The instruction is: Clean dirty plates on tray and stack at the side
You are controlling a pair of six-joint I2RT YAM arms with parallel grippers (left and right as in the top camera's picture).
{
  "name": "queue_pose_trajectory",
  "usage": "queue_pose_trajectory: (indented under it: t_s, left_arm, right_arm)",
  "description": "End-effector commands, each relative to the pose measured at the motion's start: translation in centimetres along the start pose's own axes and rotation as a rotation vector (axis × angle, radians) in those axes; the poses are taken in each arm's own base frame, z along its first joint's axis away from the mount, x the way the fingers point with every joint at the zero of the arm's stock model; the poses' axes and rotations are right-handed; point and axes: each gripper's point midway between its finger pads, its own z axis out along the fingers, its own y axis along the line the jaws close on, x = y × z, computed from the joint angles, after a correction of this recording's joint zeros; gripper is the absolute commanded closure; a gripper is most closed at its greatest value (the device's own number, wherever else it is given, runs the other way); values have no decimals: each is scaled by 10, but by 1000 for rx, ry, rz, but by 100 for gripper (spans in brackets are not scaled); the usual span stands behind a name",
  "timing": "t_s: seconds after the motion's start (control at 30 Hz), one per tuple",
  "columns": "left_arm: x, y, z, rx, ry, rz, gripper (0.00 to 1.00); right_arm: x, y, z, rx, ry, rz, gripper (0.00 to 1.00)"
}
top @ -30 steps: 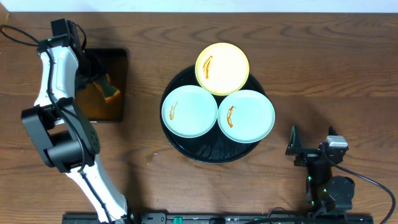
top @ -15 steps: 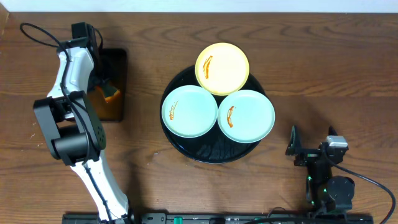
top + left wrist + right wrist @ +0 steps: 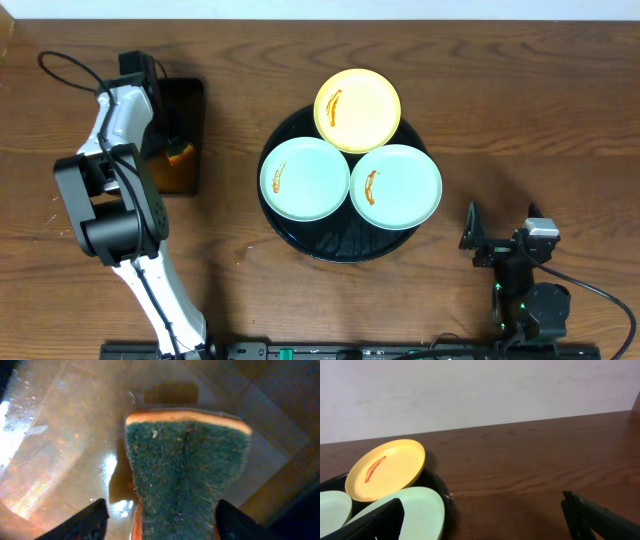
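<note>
Three plates lie on the round black tray (image 3: 340, 246): a pale yellow plate (image 3: 357, 109) at the back, a mint plate (image 3: 304, 178) at the left and a mint plate (image 3: 396, 186) at the right. Each has an orange-brown streak. My left gripper (image 3: 168, 145) is over the rectangular pan (image 3: 190, 100). Its jaws (image 3: 162, 522) are open around a green and orange sponge (image 3: 187, 480) that sits in the brownish liquid. My right gripper (image 3: 500, 228) is open and empty, right of the tray. Its view (image 3: 485, 525) shows the yellow plate (image 3: 385, 470) and a mint plate (image 3: 417, 507).
The rectangular black pan with brownish liquid (image 3: 60, 435) stands at the far left of the wooden table. The sponge also shows in the overhead view (image 3: 180, 154). A black cable (image 3: 60, 62) loops behind the left arm. A pale wall runs behind the table (image 3: 480, 390).
The left arm has lowered its wrist toward the pan. The sponge stays in about the same spot. The right arm and the plates have not moved.
</note>
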Motion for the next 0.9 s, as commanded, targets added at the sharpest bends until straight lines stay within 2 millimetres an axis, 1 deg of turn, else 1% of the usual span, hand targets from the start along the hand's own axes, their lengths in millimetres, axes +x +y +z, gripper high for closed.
queue_pose_trajectory:
  t_s: [0.0,0.03,0.23,0.3,0.33,0.37,0.4,0.43,0.5,0.6,0.73,0.83,0.87]
  left_arm:
    - [3,2,5,-3,10,-14,44]
    - [3,2,5,-3,9,-14,52]
    - [0,1,0,2,-2,-15,75]
    - [-3,1,-7,9,-19,-16,80]
    - [-5,0,-11,13,-30,-17,81]
    - [-8,0,-19,21,-45,-19,86]
    - [-11,-1,-26,27,-61,-20,89]
    - [-14,-1,-35,37,-80,-22,92]
    - [-20,-2,-57,56,-124,-26,93]
    - [-29,-3,-96,94,-209,-34,92]
    - [-40,-2,-156,154,-343,-46,93]
    - [-44,0,-189,188,-421,-53,92]
    - [-45,-1,-194,195,-435,-54,93]
  right_arm:
    - [1,-3,0,15,1,-13,1]
    - [1,-3,0,15,1,-13,1]
    - [1,-3,0,15,1,-13,1]
    - [1,-3,0,15,1,-13,1]
    - [1,-3,0,15,1,-13,1]
    - [1,-3,0,15,1,-13,1]
    - [1,-3,0,15,1,-13,1]
    - [1,-3,0,15,1,-13,1]
    - [1,-3,0,15,1,-13,1]
    - [1,-3,0,15,1,-13,1]
    - [1,-3,0,15,1,-13,1]
    - [1,-3,0,15,1,-13,1]
    - [1,-3,0,15,1,-13,1]
